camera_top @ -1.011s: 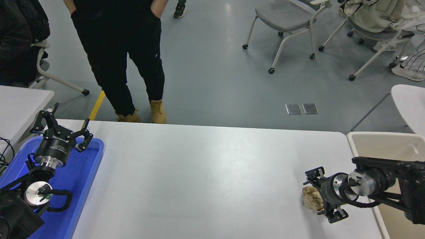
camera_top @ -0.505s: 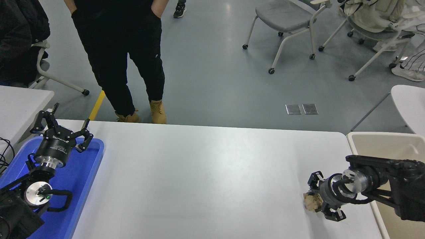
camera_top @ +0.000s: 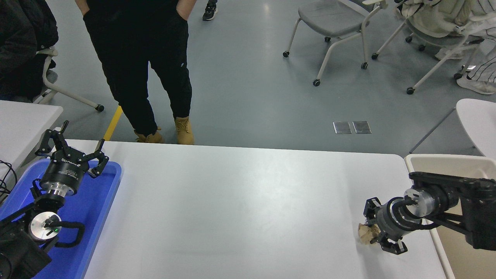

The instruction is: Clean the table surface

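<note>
The desk [camera_top: 240, 201] lies bare across its whole middle, from the blue tray [camera_top: 93, 217] at the left edge to the crumpled tan wad [camera_top: 367, 233] near the right edge. The left end effector [camera_top: 73, 149] hangs over the tray's far end, blocking that corner. The right end effector [camera_top: 374, 226] closes round the wad, just beside the cream bin [camera_top: 445, 164] flanking the desk's right side. A person [camera_top: 143, 66] stands at the far edge, left of centre.

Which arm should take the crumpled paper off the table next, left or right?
Right. Its tool is already around the crumpled paper near the table surface's right end, beside the beige bin. The left tool hangs over the blue tray, far away.
</note>
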### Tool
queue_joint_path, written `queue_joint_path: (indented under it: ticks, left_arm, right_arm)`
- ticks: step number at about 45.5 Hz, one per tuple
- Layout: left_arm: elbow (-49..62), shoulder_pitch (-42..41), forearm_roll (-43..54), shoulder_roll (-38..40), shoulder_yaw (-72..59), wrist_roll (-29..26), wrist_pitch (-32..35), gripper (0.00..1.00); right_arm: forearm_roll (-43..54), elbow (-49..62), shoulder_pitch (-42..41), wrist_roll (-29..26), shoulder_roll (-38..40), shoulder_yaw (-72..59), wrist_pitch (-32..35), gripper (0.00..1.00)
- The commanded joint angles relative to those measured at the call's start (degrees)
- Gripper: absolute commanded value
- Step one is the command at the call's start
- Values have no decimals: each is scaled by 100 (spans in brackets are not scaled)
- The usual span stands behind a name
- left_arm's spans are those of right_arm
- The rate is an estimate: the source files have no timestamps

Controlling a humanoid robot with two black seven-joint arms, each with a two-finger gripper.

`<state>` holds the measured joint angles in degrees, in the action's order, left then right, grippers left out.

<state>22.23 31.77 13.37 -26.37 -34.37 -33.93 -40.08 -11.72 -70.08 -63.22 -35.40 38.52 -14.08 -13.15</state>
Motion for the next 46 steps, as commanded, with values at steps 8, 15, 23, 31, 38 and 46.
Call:
queue_joint_path:
  ticks: [8,15,23,31,38,46]
  left_arm:
    - [0,5,-1,0,0,0,0,100]
    - [0,5,-1,0,0,0,0,100]
    - [0,-4,-1,0,0,0,0,100]
    - [0,5,-1,0,0,0,0,100]
    - [0,-4,-1,0,0,0,0,100]
    - [0,-4,-1,0,0,0,0,100]
  right_arm:
    - [12,-1446,-1104,-239,1579,-384,41,0]
    - [12,-1614,-1939,-441,2106,-955,304,0]
    - [30,-1614,-2783,-670,2467,-1404,735,0]
    - [56,-1614,-3302,-942,2678,-1448,1051,0]
    - [354,-1605,-3784,-1205,2836,-1588,1280,0]
    - [592,-1588,-4058,-1460,3030,-1597,1561,0]
